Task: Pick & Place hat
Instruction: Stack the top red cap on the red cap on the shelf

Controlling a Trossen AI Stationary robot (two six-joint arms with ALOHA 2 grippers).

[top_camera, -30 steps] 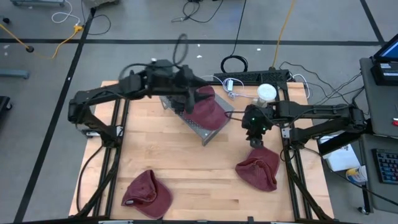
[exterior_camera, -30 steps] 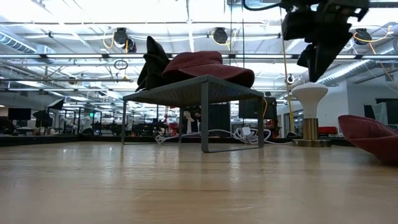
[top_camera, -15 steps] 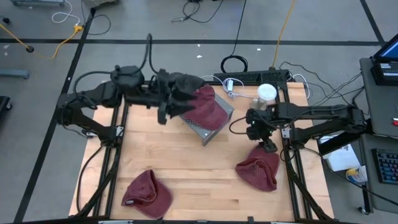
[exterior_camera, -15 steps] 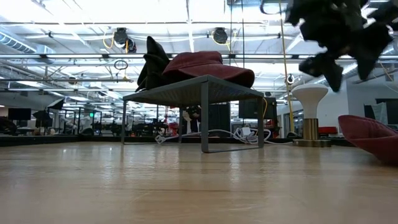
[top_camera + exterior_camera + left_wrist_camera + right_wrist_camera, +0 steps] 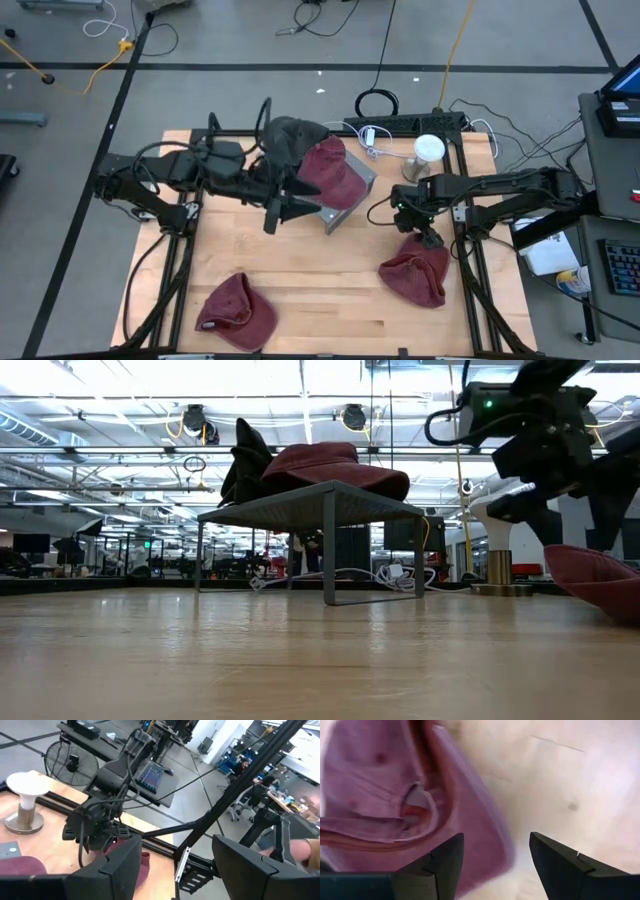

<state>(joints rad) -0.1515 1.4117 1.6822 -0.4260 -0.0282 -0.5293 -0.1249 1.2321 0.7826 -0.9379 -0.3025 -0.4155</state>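
Observation:
A grey metal rack (image 5: 345,205) (image 5: 320,500) stands at the table's far middle. On it lie a maroon hat (image 5: 332,170) (image 5: 335,465) and a dark hat (image 5: 290,135) (image 5: 245,460). A second maroon hat (image 5: 415,275) (image 5: 595,575) (image 5: 390,795) lies crown down on the table's right. A third maroon hat (image 5: 235,312) lies near left. My left gripper (image 5: 290,207) (image 5: 175,865) is open, just left of the rack's near side. My right gripper (image 5: 425,238) (image 5: 575,510) (image 5: 495,860) is open, close above the second hat's far rim.
A white mushroom-shaped lamp (image 5: 428,150) (image 5: 497,520) (image 5: 22,795) stands at the far right corner, with cables (image 5: 375,130) behind the rack. Bare wood (image 5: 320,270) lies between the two hats on the table. Desks and chairs fill the room beyond.
My left gripper has drawn back from the rack's top toward the table's near edge and turned, leaving the dark hat lying on the rack. My right gripper has come down over the maroon hat on the right. The hats have stayed where they were.

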